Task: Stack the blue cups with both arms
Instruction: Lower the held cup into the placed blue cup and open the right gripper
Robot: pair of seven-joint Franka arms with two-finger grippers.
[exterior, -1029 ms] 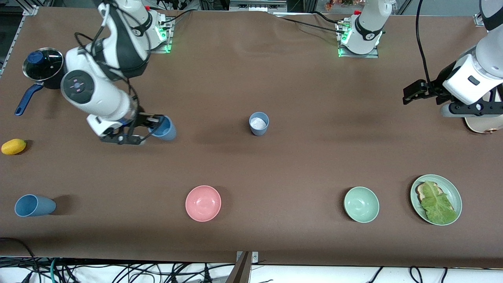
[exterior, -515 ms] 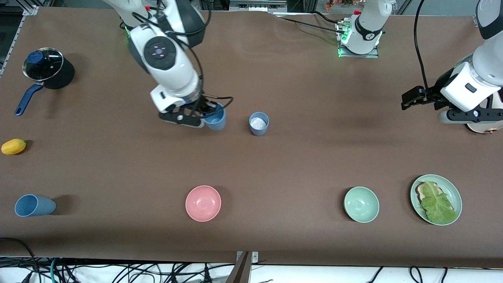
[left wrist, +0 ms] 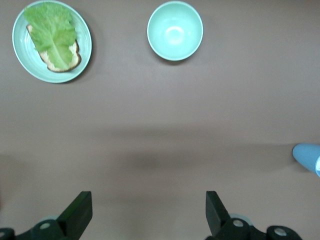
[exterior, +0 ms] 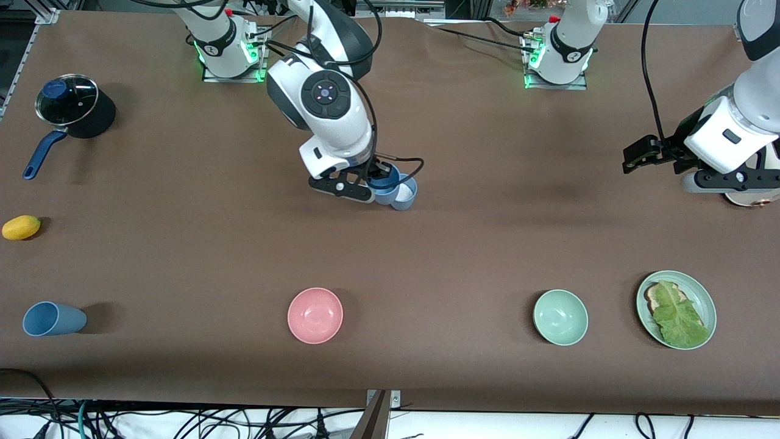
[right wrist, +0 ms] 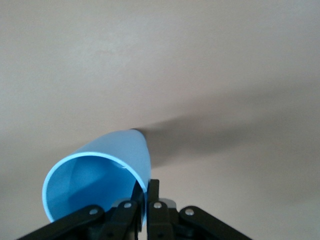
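Note:
My right gripper (exterior: 378, 178) is shut on the rim of a bright blue cup (exterior: 385, 184), which hangs tilted over the table's middle. The wrist view shows the fingers (right wrist: 165, 202) pinching that cup's wall (right wrist: 100, 180). The held cup overlaps a paler blue cup (exterior: 407, 195) with a whitish inside that stands upright on the table. A third blue cup (exterior: 52, 319) stands upright at the right arm's end, near the front edge. My left gripper (exterior: 637, 155) hangs open and empty at the left arm's end (left wrist: 147, 210).
A pink bowl (exterior: 315, 315), a pale green bowl (exterior: 560, 317) and a green plate (exterior: 707, 299) with bread and lettuce sit along the front edge. A lidded pot (exterior: 67, 100) and a yellow fruit (exterior: 21, 227) lie at the right arm's end.
The right arm has carried the bright blue cup from its own end of the table to the paler cup in the middle. The left arm has barely moved.

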